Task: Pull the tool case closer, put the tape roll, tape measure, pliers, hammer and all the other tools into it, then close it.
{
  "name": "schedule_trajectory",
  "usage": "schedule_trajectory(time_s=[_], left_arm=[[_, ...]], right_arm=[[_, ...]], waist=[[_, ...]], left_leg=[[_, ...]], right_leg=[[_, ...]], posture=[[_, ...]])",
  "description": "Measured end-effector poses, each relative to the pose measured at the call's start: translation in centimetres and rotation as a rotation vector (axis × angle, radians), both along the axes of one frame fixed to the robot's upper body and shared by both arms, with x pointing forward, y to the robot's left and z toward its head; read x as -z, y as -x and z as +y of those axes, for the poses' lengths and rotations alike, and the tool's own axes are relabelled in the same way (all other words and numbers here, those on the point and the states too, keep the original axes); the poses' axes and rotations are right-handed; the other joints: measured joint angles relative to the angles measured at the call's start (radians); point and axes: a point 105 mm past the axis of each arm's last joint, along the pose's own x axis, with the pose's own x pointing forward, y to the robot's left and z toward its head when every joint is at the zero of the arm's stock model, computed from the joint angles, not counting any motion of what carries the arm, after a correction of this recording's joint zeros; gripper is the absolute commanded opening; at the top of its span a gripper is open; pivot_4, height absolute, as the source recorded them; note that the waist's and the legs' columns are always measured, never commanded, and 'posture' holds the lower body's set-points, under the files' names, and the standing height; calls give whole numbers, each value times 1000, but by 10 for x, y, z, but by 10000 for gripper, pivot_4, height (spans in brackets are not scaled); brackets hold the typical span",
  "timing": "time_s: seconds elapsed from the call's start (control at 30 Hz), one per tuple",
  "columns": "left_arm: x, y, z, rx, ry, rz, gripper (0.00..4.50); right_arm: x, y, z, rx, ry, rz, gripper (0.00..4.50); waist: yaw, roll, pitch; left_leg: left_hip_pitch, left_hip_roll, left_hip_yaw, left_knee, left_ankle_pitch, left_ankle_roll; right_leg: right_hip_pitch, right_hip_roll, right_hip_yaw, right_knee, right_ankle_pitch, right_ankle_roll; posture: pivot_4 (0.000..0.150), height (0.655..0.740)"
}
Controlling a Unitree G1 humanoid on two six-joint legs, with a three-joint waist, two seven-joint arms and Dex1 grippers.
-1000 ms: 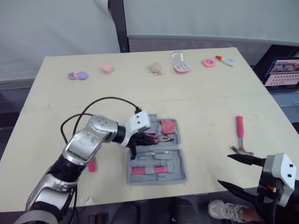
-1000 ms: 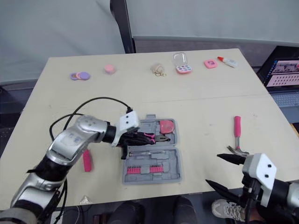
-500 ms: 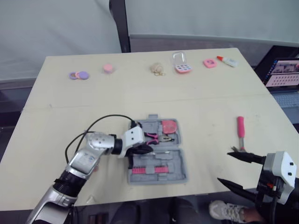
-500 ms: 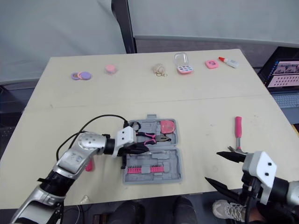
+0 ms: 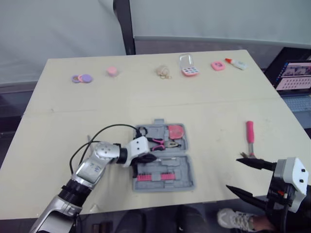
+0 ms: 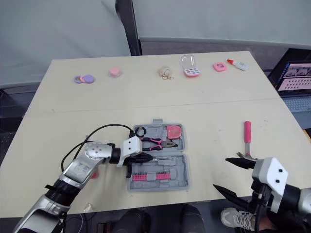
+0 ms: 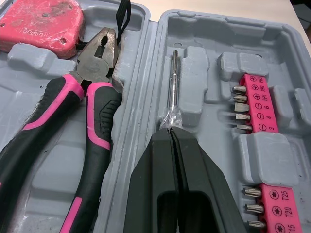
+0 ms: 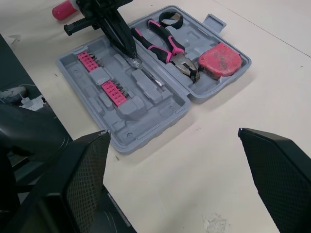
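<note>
Left gripper [image 7: 171,132] pinches screwdriver [image 7: 173,82] inside tool case [image 7: 204,29] (pliers [image 7: 92,92] alongside) — right gripper [image 5: 233,174] spread wide.

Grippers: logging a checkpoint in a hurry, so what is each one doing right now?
Left gripper: shut on the screwdriver, whose shaft lies in the tool case.
Right gripper: open, holding nothing.

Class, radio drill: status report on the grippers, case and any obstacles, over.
Left gripper shut on screwdriver in open case. Right gripper open, near hammer. Pliers, tape measure in; hammer out on table.
</note>
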Motion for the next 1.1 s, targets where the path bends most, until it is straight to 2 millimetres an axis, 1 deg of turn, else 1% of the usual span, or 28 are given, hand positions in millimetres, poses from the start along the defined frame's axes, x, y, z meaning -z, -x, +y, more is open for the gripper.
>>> schedule_trajectory(time_s=[0.5,0.8,1.1], left_arm=[[7,3,1,-11,-9,-9,550],[11,2,-1,-21,-5,11,550],[17,2,-4,-21,-11,27,550]], right_arm=[[2,1,-1,9,-1,16,45000],[1,0,-2,12,0,16,45000],[1,1,-3,18,2,20,45000]], waist=[[0,1,-4],[2,5,-12],[17,8,-17]], left_leg=[[1,0,0,0,0,0],[1,0,0,0,0,0],[2,-1,0,0,0,0]], right_leg=[[0,0,0,0,0,0],[2,0,0,-1,0,0],[2,0,0,-1,0,0]], posture=[[1500,7400],[1500,7400],[1500,7400]])
